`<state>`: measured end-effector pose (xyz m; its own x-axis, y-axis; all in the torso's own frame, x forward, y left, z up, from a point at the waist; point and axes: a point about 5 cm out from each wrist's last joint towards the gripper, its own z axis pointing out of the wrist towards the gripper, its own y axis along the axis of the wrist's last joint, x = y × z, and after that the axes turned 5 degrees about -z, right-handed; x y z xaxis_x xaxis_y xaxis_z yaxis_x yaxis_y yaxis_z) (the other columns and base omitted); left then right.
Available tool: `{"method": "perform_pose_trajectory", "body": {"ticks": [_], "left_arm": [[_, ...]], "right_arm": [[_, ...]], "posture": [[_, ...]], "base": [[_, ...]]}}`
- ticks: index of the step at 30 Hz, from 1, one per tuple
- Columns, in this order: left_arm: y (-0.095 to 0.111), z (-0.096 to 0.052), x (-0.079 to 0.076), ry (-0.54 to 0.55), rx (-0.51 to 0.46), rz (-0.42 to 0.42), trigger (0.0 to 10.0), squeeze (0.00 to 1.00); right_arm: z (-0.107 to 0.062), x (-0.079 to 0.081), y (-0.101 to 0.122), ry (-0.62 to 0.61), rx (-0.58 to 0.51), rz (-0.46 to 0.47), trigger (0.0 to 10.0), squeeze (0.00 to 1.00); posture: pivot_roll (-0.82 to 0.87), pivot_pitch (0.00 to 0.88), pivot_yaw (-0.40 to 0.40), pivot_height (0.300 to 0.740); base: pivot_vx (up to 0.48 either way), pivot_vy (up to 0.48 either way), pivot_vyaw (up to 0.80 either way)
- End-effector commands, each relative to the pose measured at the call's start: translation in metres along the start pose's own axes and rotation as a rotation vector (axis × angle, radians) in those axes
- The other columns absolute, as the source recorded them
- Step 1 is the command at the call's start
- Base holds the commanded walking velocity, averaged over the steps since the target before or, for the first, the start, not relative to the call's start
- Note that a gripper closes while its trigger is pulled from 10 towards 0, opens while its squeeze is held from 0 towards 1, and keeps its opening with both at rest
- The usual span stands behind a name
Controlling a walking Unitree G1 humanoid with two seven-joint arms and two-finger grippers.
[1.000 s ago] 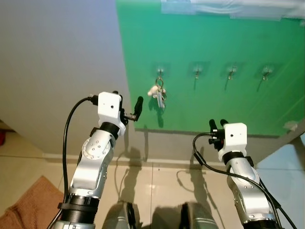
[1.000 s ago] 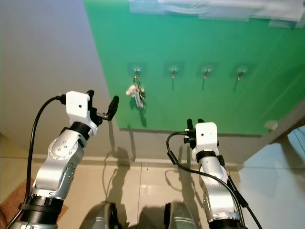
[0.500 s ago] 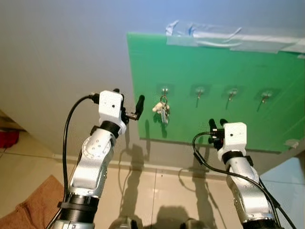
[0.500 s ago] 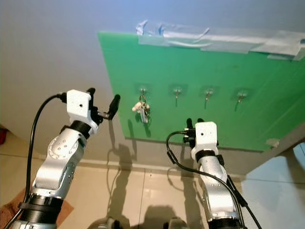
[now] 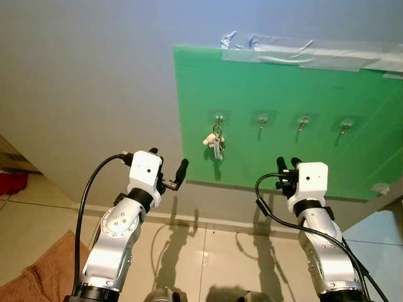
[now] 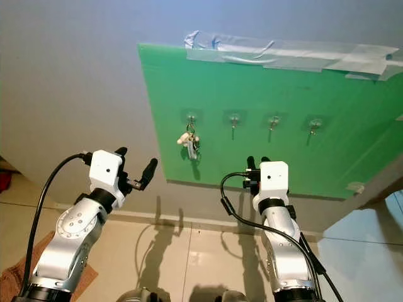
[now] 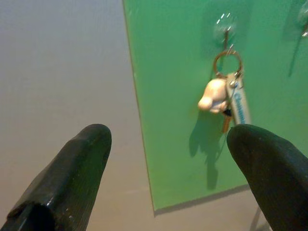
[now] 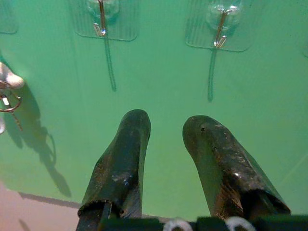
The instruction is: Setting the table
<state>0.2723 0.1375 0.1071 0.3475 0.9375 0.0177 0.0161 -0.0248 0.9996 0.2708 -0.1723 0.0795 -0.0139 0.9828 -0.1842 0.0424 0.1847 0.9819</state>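
1. big grey wall (image 5: pixel 88 82) takes up the left and top of the head views, with a green board (image 5: pixel 352 151) stuck on it across the upper right, held along its top edge by strips of clear tape (image 5: pixel 302 53).
2. pale tiled floor (image 5: pixel 208 251) runs along the bottom, and a brownish rug (image 5: pixel 38 277) sits in the lower left corner.
3. left arm (image 5: pixel 116 233) rises from the bottom left, elbow bent, forearm angled up and to the right, wrist just below and left of the board's lower left corner. a black cable loops off the wrist block.
4. right arm (image 5: pixel 324 258) comes up from the bottom right, nearly straight up, wrist in front of the board's lower edge.
5. left gripper (image 7: pixel 168 168) is spread wide, empty, the two black fingers (image 7: pixel 72 168) far apart, with the board's left edge between them in the wrist view.
6. right gripper (image 8: pixel 166 139) has a narrow gap between its fingers, nothing in it, pointing at the bare board below two hooks.
7. four small hooks (image 5: pixel 262 118) sit in a row across the board's middle.
8. a bunch of keys (image 5: pixel 215 141) with a little white charm hangs off the leftmost hook, up and to the right of the left gripper, well apart from it.
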Motion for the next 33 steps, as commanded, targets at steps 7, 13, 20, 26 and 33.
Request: {"method": "perform_pose_trajectory", "body": {"ticks": [7, 13, 20, 26, 33], "left_arm": [[0.014, 0.0022, -0.0045, -0.033, -0.064, 0.016, 10.0, 0.0], [0.015, 0.0041, -0.0017, -0.024, -0.066, 0.016, 10.0, 0.0], [0.0153, 0.0032, -0.0014, -0.021, -0.071, 0.022, 10.0, 0.0], [0.0164, 0.0034, -0.0009, -0.015, -0.075, 0.037, 10.0, 0.0], [0.0212, 0.006, 0.0013, -0.007, -0.094, 0.048, 10.0, 0.0]], "right_arm": [[0.0031, 0.0024, 0.0011, 0.015, -0.005, -0.008, 10.0, 0.0], [0.0029, 0.0021, 0.0, 0.015, 0.0, -0.013, 10.0, 0.0], [0.0026, 0.0028, -0.001, 0.019, 0.003, -0.015, 10.0, 0.0], [0.0026, 0.0031, -0.0011, 0.02, 0.002, -0.017, 10.0, 0.0], [0.0022, 0.0032, -0.0006, 0.02, -0.002, -0.024, 10.0, 0.0]], "posture": [[-0.13, 0.034, 0.021, 0.74], [-0.14, 0.03, 0.019, 0.74], [-0.14, 0.03, 0.02, 0.74], [-0.13, 0.032, 0.02, 0.74], [-0.14, 0.038, 0.021, 0.74]], "base": [[0.0, 0.0, -0.06], [0.0, 0.0, -0.56], [0.0, 0.0, -0.53], [0.0, 0.0, -0.52], [0.0, 0.0, -0.07]]}}
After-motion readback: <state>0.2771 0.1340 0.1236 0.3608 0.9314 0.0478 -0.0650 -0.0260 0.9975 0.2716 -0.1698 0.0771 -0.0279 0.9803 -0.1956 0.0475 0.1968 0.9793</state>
